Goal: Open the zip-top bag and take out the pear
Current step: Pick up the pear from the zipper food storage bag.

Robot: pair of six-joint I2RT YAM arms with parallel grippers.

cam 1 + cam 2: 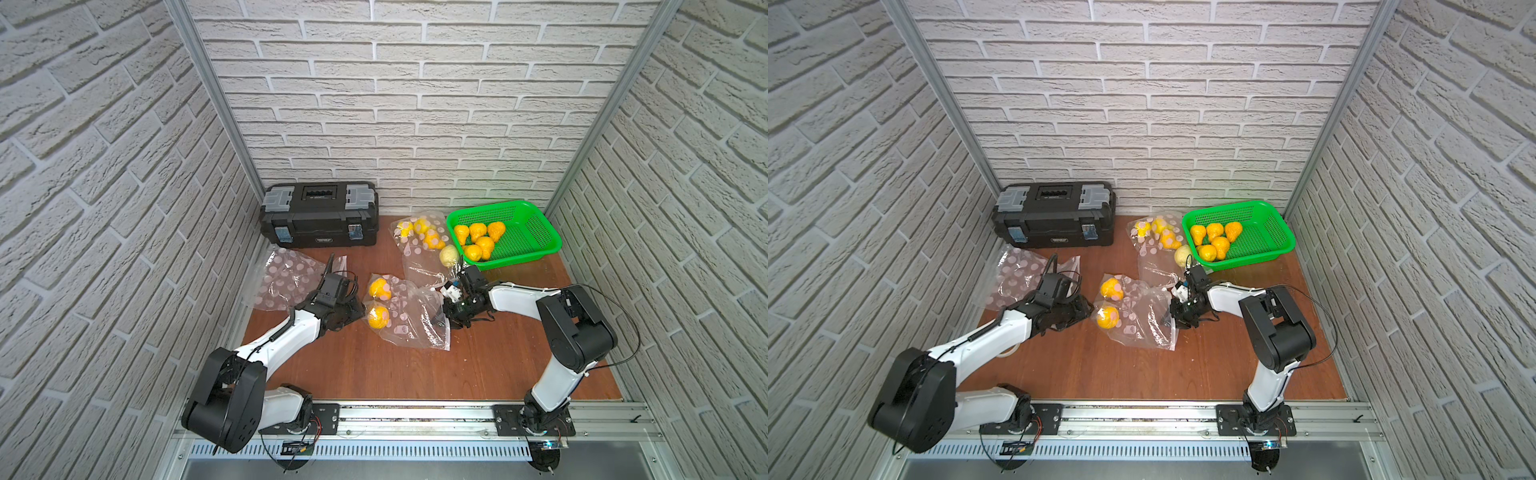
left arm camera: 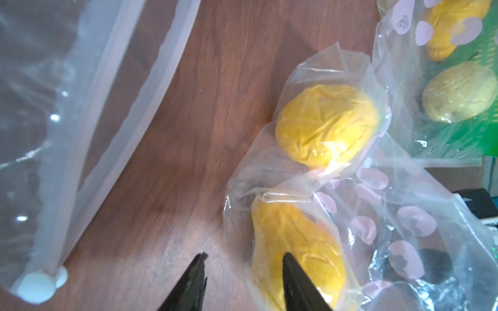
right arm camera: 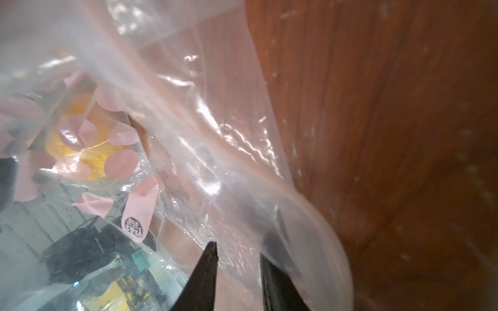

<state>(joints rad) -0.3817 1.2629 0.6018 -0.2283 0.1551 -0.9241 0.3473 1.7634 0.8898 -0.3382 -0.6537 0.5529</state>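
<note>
Half open and empty at the left end effector [image 2: 244, 255], one finger overlapping the near pear [image 2: 291, 231] through film. Just to its right, near frame centre in a top view, inside the zip-top bag [image 1: 409, 322] on the desk [image 1: 374, 365], seemingly lengthwise along the fingers. Narrowly parted at the right end effector [image 3: 237, 249], film between; hold unclear.

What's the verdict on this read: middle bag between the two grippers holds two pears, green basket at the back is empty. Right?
Not quite. The green basket is not empty: both top views show five yellow-orange pears lying in it. The rest stands: the middle bag holds two pears.
</note>
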